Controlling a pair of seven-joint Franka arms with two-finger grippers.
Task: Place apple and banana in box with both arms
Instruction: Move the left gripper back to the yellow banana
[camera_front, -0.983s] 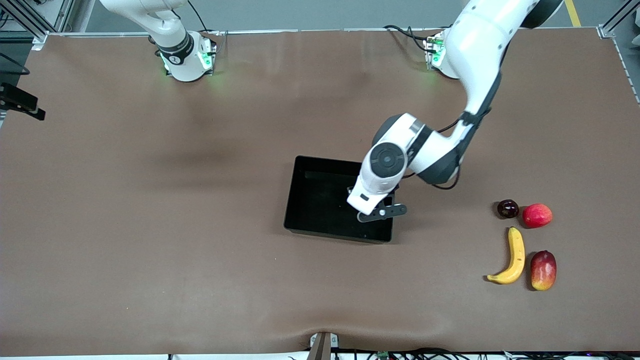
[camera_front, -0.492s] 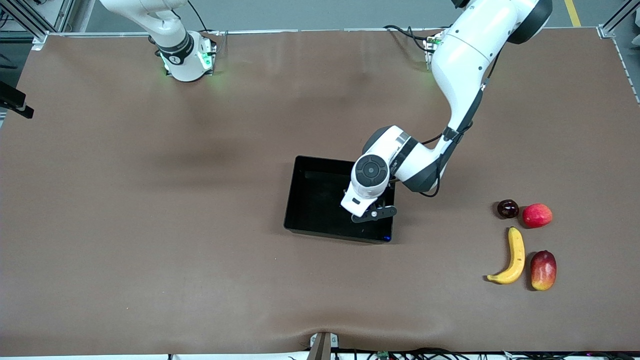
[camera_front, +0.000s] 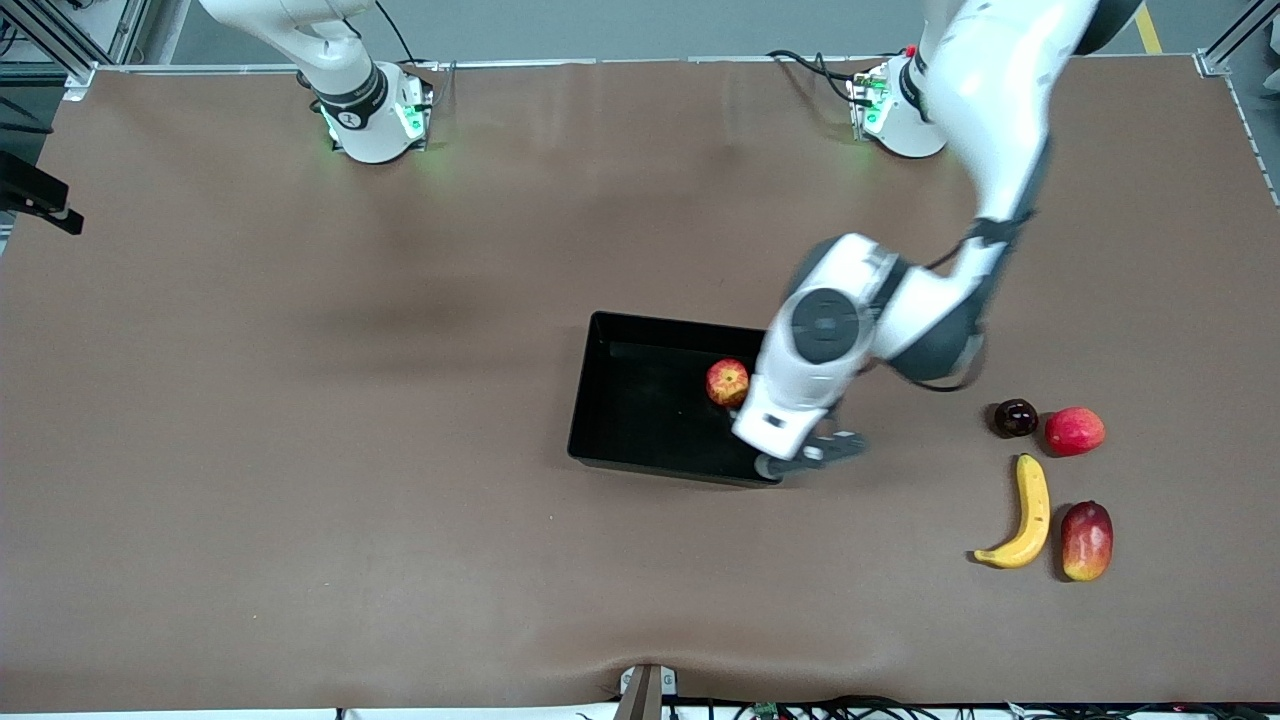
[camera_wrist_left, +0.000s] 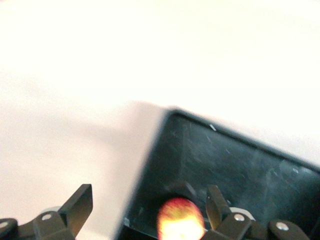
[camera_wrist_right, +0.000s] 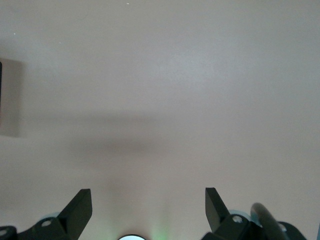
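Observation:
The apple lies in the black box, near the wall toward the left arm's end. My left gripper is open and empty, over the box's corner that is nearest the front camera at that end. In the left wrist view its fingers stand wide apart around my left gripper, with the apple and box floor below. The yellow banana lies on the table toward the left arm's end. My right gripper is open over bare table and shows at the left edge of the front view.
Beside the banana lie a dark plum, a smooth pinkish-red fruit and a red-and-yellow mango-like fruit. The brown table spreads wide around the box.
My left gripper has lifted out of the box and swung toward the left arm's end. The apple, hidden under the hand before, now lies loose in the box.

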